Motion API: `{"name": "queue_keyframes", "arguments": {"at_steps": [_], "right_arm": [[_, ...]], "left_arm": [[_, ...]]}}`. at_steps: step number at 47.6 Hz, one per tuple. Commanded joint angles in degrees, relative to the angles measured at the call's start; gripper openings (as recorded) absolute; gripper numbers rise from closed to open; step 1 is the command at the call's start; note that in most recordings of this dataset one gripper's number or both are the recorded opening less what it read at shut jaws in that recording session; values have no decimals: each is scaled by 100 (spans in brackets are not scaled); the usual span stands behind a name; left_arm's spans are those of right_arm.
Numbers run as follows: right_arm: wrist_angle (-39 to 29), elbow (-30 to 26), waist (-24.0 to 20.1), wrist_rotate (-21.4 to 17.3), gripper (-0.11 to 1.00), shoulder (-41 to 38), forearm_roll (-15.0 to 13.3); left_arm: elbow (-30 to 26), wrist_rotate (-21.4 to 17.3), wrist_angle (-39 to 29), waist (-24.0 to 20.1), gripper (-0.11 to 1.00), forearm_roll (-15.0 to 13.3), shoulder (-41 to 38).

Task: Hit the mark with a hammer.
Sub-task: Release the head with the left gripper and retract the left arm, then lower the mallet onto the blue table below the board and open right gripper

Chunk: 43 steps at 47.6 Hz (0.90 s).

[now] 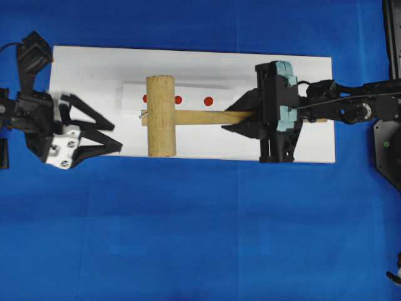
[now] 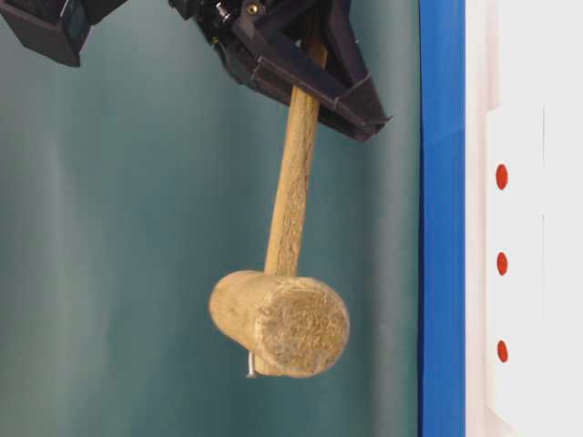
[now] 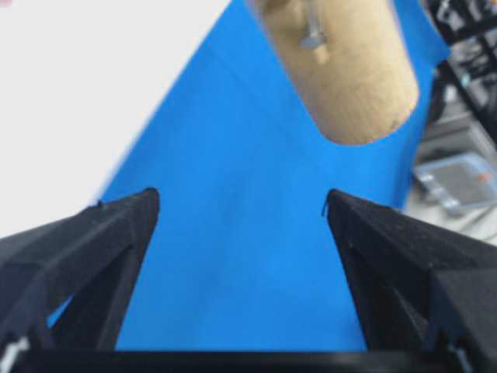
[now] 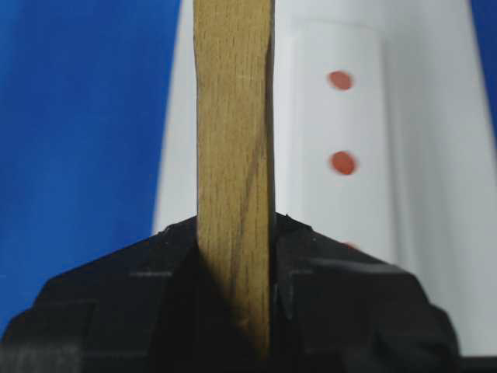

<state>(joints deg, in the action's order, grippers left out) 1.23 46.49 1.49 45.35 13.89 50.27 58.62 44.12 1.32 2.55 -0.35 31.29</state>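
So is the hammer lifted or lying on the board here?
Lifted. In the table-level view the hammer hangs clear of the white board, its handle clamped in the right gripper; the head sits apart from the red marks.

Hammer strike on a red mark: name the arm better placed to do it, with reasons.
Right. The right end effector is shut on the hammer handle, with the head raised over the red marks. The left end effector stands open and empty beside the white board.
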Motion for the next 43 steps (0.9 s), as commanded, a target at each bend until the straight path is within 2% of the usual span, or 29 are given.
{"name": "queue_keyframes", "arguments": {"at_steps": [1,10,13,17,22,25,32,43], "right_arm": [[9,-176,-211,-79,6,0,141],[132,-272,-642,-396,6,-220,396],[202,-308,-791,-501,6,-299,492],[316,-360,-1002,-624,6,-404,571],[536,-422,-1292,-765,6,-589,686],[650,-475,-1441,-800,6,-686,738],[756,-650,-1670,-817,6,-914,817],[738,-896,-1688,-817,6,-1310,984]], "left_arm": [[35,-721,26,-97,84,18,185],[272,-2892,62,-114,82,18,606],[343,-3472,114,-149,82,0,729],[457,-3946,229,-255,82,0,914],[642,-4271,387,-422,82,0,1187],[712,-4342,422,-492,82,0,1336],[861,-4359,413,-563,82,0,1644],[958,-4271,396,-571,82,-26,1890]]}}
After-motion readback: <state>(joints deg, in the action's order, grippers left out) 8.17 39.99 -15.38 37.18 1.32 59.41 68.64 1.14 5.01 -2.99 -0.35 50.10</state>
